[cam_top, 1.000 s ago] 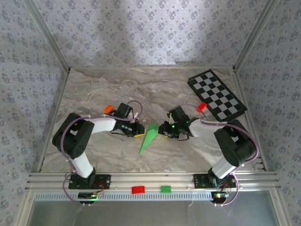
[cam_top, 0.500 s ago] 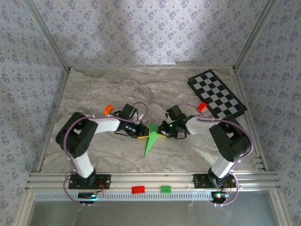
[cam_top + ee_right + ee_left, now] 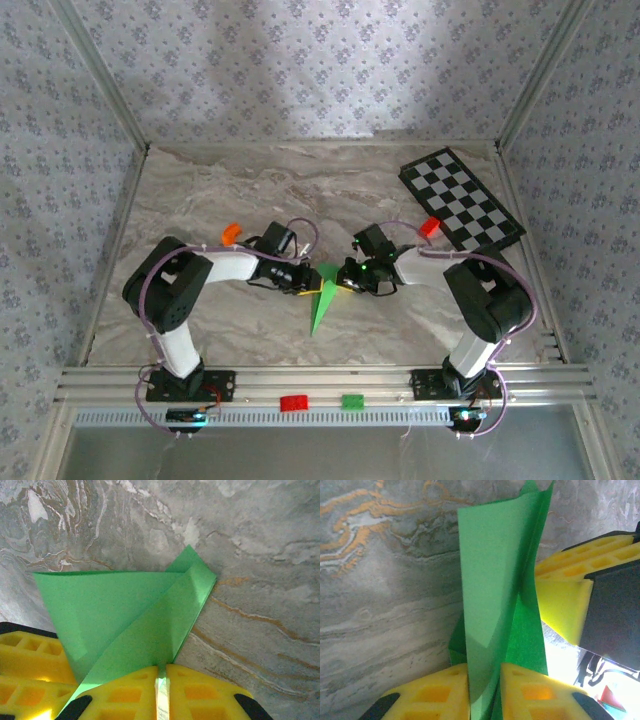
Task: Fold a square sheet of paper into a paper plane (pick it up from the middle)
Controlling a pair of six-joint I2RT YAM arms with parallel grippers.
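Note:
The square sheet of paper is folded into a slim bright green paper plane (image 3: 320, 305) at mid-table, its tip pointing toward the near edge. My left gripper (image 3: 309, 283) is closing on its wide end from the left, and the layered paper (image 3: 490, 580) runs up between the yellow fingers (image 3: 435, 692). My right gripper (image 3: 346, 281) is slightly open around the same end from the right. In the right wrist view a thin paper edge sits in the narrow slit of that gripper (image 3: 161, 672), and the triangular flaps (image 3: 125, 610) spread above it. The two grippers almost touch.
A black-and-white checkered board (image 3: 462, 200) lies at the back right, with a small red piece (image 3: 429, 226) beside it. A small orange piece (image 3: 231, 231) sits behind the left arm. A red brick (image 3: 294, 403) and a green brick (image 3: 353, 402) rest on the front rail.
The left gripper has reached right and the right gripper has barely moved, so they meet at the plane. The plane has shifted slightly right and its tip has swung nearer the front.

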